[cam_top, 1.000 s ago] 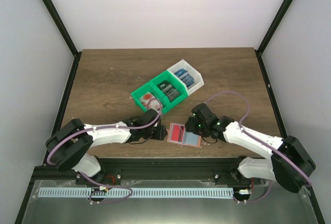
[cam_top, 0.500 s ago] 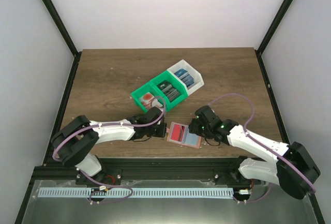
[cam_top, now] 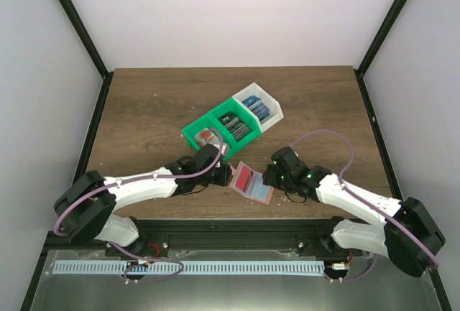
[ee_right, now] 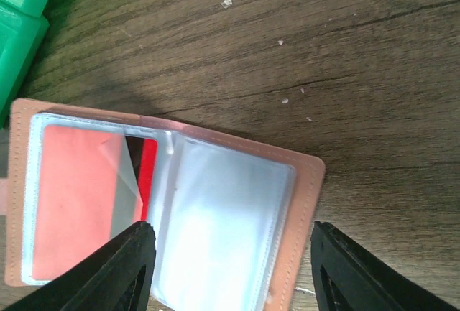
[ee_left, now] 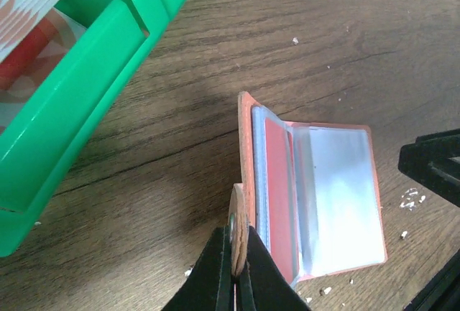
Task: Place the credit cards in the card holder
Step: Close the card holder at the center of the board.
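The left gripper [ee_left: 236, 252] is clamped on the snap tab [ee_left: 237, 219] of the card holder [ee_left: 320, 196], which lies open near the table's [cam_top: 158, 103] front edge, left cover raised, a red card [ee_right: 79, 196] in one sleeve. The right gripper [ee_right: 231, 253] hangs spread wide over its right half. Beyond, the green bin [cam_top: 192, 133] and white bin [cam_top: 274, 113] hold more credit cards [cam_top: 233, 124].

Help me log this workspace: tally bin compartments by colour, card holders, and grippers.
Green bin compartments: 2
White bin compartment: 1
Card holder: 1
Grippers, left gripper and right gripper: 2
Total: 6
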You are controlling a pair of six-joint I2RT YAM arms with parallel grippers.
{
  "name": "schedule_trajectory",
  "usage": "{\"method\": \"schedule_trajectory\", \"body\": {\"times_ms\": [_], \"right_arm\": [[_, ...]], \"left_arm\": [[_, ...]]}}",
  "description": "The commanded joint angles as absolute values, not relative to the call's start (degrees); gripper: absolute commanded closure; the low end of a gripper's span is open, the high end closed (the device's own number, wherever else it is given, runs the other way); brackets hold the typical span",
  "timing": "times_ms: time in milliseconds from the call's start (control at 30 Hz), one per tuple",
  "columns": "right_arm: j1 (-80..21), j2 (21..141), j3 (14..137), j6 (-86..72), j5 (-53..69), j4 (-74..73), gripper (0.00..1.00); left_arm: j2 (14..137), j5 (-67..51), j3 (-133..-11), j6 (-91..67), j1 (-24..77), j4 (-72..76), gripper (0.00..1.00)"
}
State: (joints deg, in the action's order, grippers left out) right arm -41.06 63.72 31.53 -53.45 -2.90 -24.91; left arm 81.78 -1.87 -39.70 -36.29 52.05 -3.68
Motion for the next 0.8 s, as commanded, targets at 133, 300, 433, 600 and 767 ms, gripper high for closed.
{"method": "schedule_trajectory", "body": {"times_ms": [133, 300, 433, 600, 767], "right_arm": [[-40.6, 65.6, 31.4, -53.9, -4.7, -26.6, 0.4], [-40.6, 67.5, 31.1, -56.0, -8.1, -28.3, 0.4], [-40.4, 66.8, 29.1, -59.3, -12.4, -29.1, 0.4], [-40.1, 63.5, 25.7, -62.0, -14.2, -28.6, 0.4], [-38.9, 62.4, 24.7, -60.7, -12.6, -28.4, 0.41]], "left_arm": [[77.5, -10.0, -39.1, -28.3, 52.0, -0.4, 1.0], [81.8, -19.3, -40.0, -28.0, 55.4, 4.7, 1.0], [87.3, -24.8, -41.9, -28.8, 59.0, 9.4, 1.0], [93.6, -25.6, -46.6, -28.6, 61.6, 10.9, 1.0], [95.7, -20.6, -49.5, -27.9, 61.6, 9.7, 1.0]]}}
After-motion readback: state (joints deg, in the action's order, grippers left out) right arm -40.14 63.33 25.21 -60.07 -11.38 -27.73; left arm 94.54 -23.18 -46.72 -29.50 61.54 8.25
